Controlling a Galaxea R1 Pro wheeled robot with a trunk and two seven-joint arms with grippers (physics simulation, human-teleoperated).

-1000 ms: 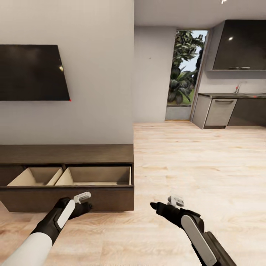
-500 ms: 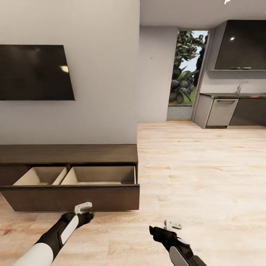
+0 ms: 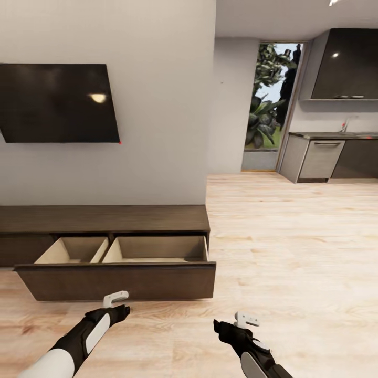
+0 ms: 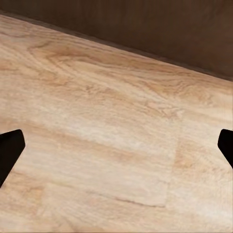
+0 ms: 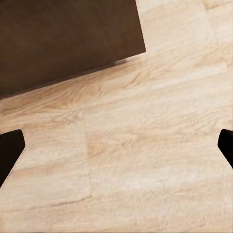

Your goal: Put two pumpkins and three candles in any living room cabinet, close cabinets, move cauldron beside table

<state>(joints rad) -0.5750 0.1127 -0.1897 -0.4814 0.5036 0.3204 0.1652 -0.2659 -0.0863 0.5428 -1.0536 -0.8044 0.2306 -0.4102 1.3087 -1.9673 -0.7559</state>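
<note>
The long dark-brown cabinet (image 3: 105,218) stands against the wall at the left. Its wide drawer (image 3: 121,281) is pulled out, and two pale compartments inside it look bare. My left gripper (image 3: 123,311) hovers low over the floor just in front of the drawer front, open. My right gripper (image 3: 216,325) hangs over the floor further right, open too. Both wrist views look down on pale floorboards with the cabinet's dark front (image 4: 145,29) (image 5: 63,39) at the edge, and nothing sits between the fingers. The pumpkins, candles, cauldron and table are out of view.
A black TV (image 3: 58,102) hangs on the wall above the cabinet. The wall ends at a corner (image 3: 210,131). Beyond it lie a glass door with plants (image 3: 268,105) and a kitchen counter (image 3: 336,152). Wooden floor (image 3: 294,252) stretches out to the right.
The whole picture has shifted right, so the camera has moved. Both arms now sit lower in the picture, and less of the right forearm shows. The drawer stays open as before.
</note>
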